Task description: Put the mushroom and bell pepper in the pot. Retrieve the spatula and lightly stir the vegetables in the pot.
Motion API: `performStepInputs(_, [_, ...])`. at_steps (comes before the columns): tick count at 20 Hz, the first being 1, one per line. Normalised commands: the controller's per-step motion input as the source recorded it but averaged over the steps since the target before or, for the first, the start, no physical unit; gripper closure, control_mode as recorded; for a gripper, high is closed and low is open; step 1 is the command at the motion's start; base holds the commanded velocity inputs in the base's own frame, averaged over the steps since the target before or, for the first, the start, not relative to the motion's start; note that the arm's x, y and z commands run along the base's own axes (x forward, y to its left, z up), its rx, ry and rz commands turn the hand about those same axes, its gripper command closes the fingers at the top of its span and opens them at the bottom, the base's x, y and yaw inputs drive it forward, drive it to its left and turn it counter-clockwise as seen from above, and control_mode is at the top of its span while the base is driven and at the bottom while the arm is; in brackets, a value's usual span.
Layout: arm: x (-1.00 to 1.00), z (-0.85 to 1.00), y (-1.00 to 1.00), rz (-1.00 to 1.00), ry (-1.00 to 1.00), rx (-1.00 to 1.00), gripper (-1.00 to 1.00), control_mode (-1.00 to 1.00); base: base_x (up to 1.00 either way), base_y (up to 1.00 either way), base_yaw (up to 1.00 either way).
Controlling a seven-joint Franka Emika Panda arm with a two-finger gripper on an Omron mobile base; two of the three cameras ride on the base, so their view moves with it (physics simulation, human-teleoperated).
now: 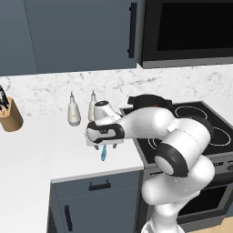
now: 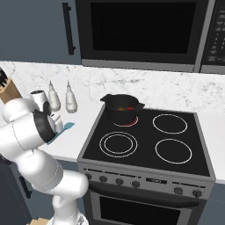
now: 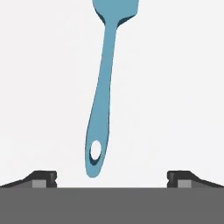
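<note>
Your gripper [image 3: 112, 179] hangs over the spatula [image 3: 101, 100], which lies flat on the bench [image 1: 36, 150] left of the stove, jaws wide apart astride its handle end so they can close across it; the pot [image 2: 121, 107] waits on the far-left burner.

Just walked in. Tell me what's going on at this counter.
The white arm has its open gripper poised over the light-blue spatula lying flat on the white counter left of the stove. Its fingers stand wide on either side of the handle end, gripping nothing yet. The black pot sits on the stove's back-left burner with something red inside, probably the pepper; the mushroom can't be made out.
</note>
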Motion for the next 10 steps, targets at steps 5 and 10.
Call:
performStepInputs(5, [0.16,-0.32,0.01,-0.06,0.0,0.0,-1.0,-1.0,0.0,0.0,0.0])
performStepInputs(10, [0.1,-0.24,0.04,-0.06,0.0,0.0,-1.0,-1.0,0.0,0.0,0.0])
